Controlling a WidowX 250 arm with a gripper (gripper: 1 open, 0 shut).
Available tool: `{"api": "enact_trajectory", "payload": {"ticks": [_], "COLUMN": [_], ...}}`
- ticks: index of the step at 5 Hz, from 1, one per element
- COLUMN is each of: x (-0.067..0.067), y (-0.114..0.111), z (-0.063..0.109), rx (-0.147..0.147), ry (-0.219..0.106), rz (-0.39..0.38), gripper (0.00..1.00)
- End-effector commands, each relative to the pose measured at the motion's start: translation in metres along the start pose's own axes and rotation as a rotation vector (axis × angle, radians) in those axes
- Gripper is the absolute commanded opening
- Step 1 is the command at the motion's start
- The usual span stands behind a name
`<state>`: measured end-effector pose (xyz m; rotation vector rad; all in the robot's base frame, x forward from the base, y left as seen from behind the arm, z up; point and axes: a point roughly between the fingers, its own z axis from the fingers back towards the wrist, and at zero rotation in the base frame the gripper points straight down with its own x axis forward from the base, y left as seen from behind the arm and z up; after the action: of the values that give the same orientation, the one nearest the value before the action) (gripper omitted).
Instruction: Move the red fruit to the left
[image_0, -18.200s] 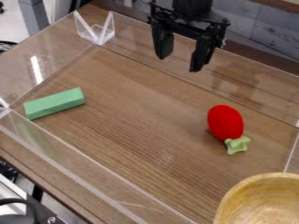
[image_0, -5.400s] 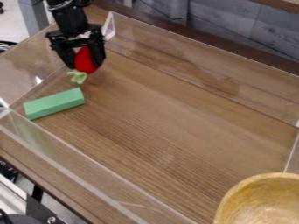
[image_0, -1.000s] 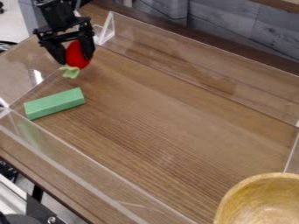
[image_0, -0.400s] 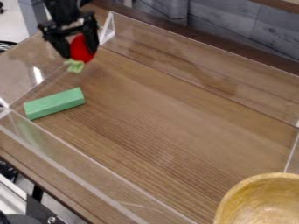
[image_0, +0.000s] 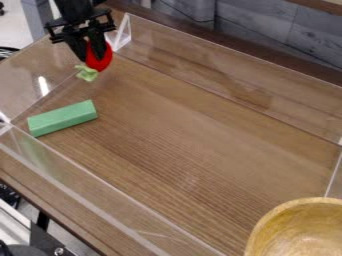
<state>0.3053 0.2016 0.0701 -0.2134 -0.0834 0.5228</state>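
Note:
The red fruit is a small matte red oval with a pale green stem piece hanging below it. It is at the far left of the wooden surface, near the back corner of the clear-walled tray. My gripper points down over it with a dark finger on each side, shut on the fruit. The fruit looks lifted slightly off the wood. The fingers hide part of the fruit's sides.
A flat green block lies on the wood in front of the fruit, near the left wall. Clear plastic walls fence in the wooden surface. A wooden bowl stands at the bottom right corner.
The gripper and the red fruit have shifted slightly up and towards the back of the picture together. The green block has not moved.

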Motion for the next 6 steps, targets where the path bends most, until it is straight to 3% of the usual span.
{"api": "enact_trajectory", "payload": {"ticks": [1, 2, 6], "x": [0.004, 0.0, 0.011], "y": [-0.011, -0.015, -0.013], "z": [0.01, -0.002, 0.004], "rx": [0.026, 0.039, 0.023], "ry": [-0.061, -0.055, -0.079], "rz": [-0.018, -0.011, -0.095], "gripper": [1.0, 1.0, 1.0]}}
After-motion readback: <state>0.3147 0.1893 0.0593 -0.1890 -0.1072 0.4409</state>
